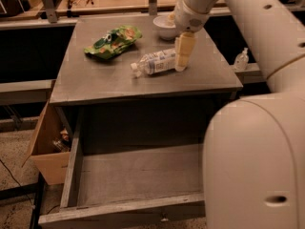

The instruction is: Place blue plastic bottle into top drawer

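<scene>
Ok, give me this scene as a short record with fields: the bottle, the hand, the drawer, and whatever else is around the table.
bottle: lying on its side on the table, cap toward the picture's left
hand: down at the bottle's base end, just in front of the bowl
drawer: open, nothing in the part that shows; the arm hides its right side
also on table: green bag
beside table: box at picture left, pump bottle at picture right
task state: bottle not yet in drawer

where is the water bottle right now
In the camera view the water bottle lies on its side near the middle of the grey table, just in front of the white bowl; the gripper is at its right end.
</scene>
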Controlling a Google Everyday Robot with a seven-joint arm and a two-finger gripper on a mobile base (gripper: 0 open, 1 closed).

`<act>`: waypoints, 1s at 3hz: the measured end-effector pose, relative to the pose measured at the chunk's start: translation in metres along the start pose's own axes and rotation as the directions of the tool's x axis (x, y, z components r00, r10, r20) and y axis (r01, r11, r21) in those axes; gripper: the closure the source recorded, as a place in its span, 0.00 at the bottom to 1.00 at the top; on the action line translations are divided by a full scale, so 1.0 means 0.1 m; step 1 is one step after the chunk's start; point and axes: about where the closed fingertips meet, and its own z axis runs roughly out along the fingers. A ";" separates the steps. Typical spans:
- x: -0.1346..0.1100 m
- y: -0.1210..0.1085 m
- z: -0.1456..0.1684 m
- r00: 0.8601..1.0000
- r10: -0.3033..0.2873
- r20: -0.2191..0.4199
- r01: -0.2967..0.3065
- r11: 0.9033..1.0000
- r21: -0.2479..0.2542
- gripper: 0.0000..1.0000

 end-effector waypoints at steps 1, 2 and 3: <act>-0.25 -0.20 0.25 1.000 -0.023 0.017 0.024 0.999 -0.026 0.00; -0.33 -0.22 0.64 0.999 -0.045 0.015 0.046 0.994 -0.101 0.17; -0.28 -0.19 1.07 0.999 -0.034 0.028 0.039 0.985 -0.168 0.47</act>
